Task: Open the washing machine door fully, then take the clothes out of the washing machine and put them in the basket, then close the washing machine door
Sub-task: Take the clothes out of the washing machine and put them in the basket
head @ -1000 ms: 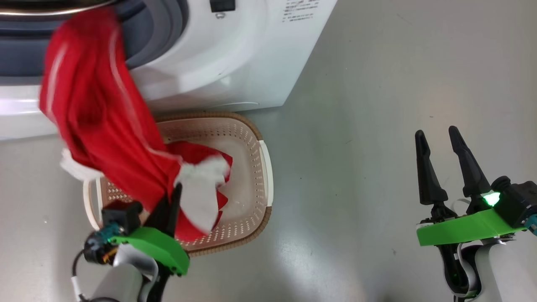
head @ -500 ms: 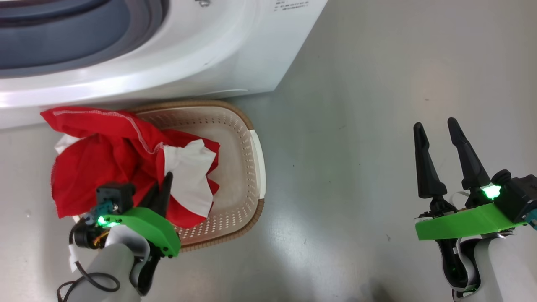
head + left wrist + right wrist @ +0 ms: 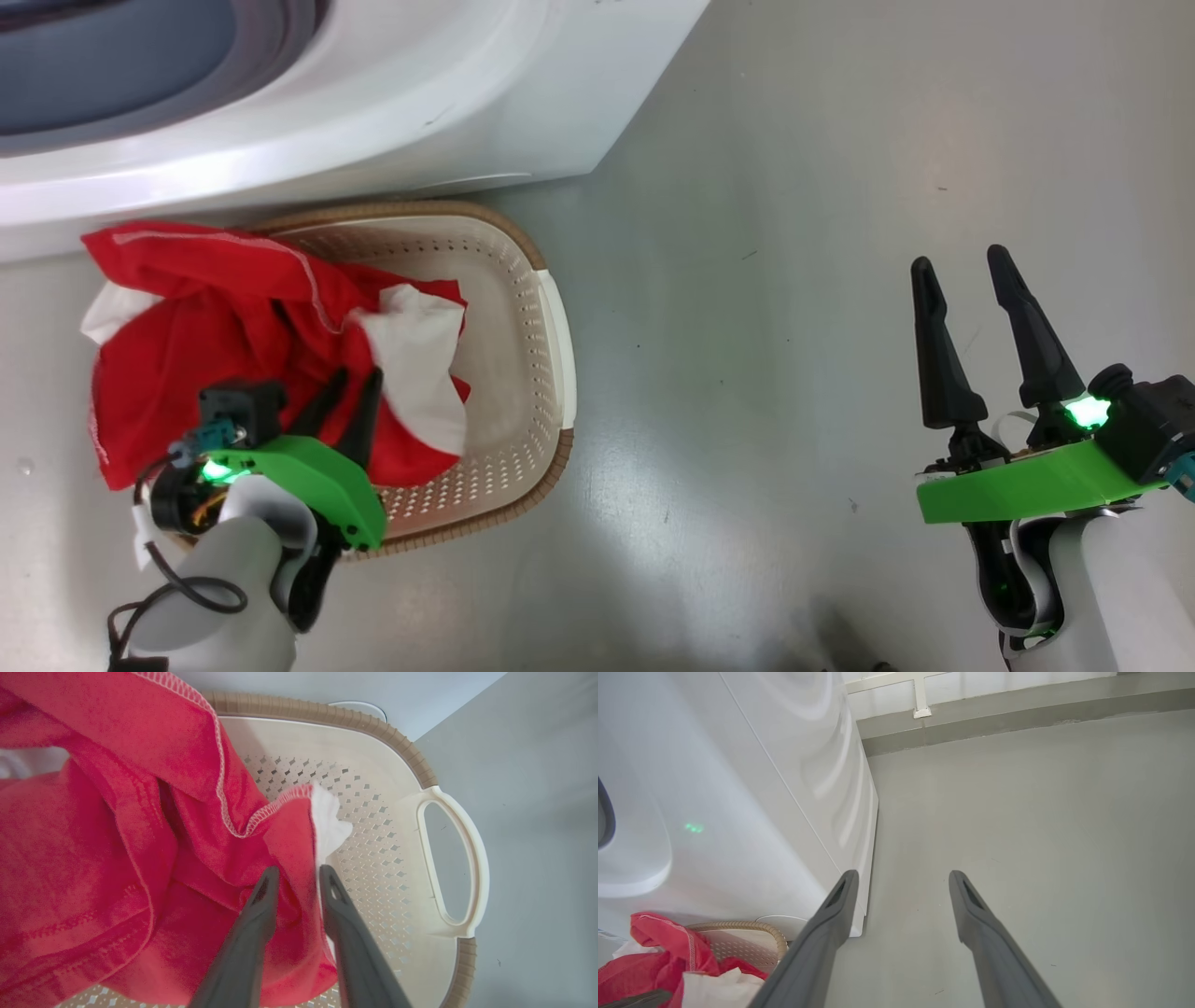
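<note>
**Well, the red load lay at the basket**

The soft bright red garments with white panels and white stitched hems (image 3: 215, 317) lay heaped over the left end of the small oval cream plastic basket with the brown woven-look rim (image 3: 523, 247). Part of the cloth spilled past that left rim, and the right end by the white handle (image 3: 557, 322) was bare. The basket stood on the grey floor (image 3: 794, 280), just in front of the big white front-loading washing machine (image 3: 420, 112).

The left gripper (image 3: 358, 373) hung low over the heap, its dark fingers parted a little with a red fold running between them. Whether they pressed it could not be told. The right gripper (image 3: 959, 259) was spread wide and held nothing, well off to the right over the floor.

That cloth looked light, limp and quick to snag, so it would likely sag and trail. A bunched fold or a stitched hem looked the surest place to pinch, and the overhanging part would probably want tucking in.
</note>
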You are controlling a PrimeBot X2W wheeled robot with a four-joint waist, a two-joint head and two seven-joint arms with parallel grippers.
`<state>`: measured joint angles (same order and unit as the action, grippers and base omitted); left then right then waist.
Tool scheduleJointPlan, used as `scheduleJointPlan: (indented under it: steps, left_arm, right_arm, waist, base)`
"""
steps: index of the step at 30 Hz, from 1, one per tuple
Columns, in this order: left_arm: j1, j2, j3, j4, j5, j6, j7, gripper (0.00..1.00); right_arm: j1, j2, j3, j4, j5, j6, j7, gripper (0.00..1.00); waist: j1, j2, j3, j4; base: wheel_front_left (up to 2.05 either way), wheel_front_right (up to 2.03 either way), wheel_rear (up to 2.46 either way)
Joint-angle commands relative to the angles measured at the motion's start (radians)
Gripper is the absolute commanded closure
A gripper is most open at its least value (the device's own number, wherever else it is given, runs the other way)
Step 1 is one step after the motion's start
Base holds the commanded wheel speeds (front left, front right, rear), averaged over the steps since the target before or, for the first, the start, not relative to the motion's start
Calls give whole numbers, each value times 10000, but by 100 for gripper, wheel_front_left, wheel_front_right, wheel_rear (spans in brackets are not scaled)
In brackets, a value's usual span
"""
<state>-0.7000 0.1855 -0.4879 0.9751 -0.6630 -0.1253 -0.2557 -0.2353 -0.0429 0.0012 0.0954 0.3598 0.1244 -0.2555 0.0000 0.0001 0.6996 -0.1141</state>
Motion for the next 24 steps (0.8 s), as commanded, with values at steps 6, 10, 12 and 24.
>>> scheduleJointPlan:
  steps: [6, 10, 12, 24]
  left_arm:
    - [163, 432, 505, -121, -64, -54, -61, 0]
    - [305, 416, 732, -211, 5, -54, -61, 0]
    - [418, 403, 821, -307, 69, -54, -61, 0]
    - [1414, 350, 2350, -1519, 1273, -54, -61, 0]
  right_arm:
    - [67, -73, 205, -111, 45, 63, -63, 0]
    - [95, -73, 204, -47, 20, 63, -63, 0]
    - [132, -73, 205, -13, -9, 63, -63, 0]
    - [443, -73, 149, 237, -196, 63, -63, 0]
  waist:
    - [0, -1, -218, 66]
    - [0, -1, -498, 123]
    - [0, -1, -670, 151]
    - [0, -1, -2061, 365]
  base:
    - [0, 0, 0]
    - [0, 0, 0]
    - [0, 0, 0]
    - [0, 0, 0]
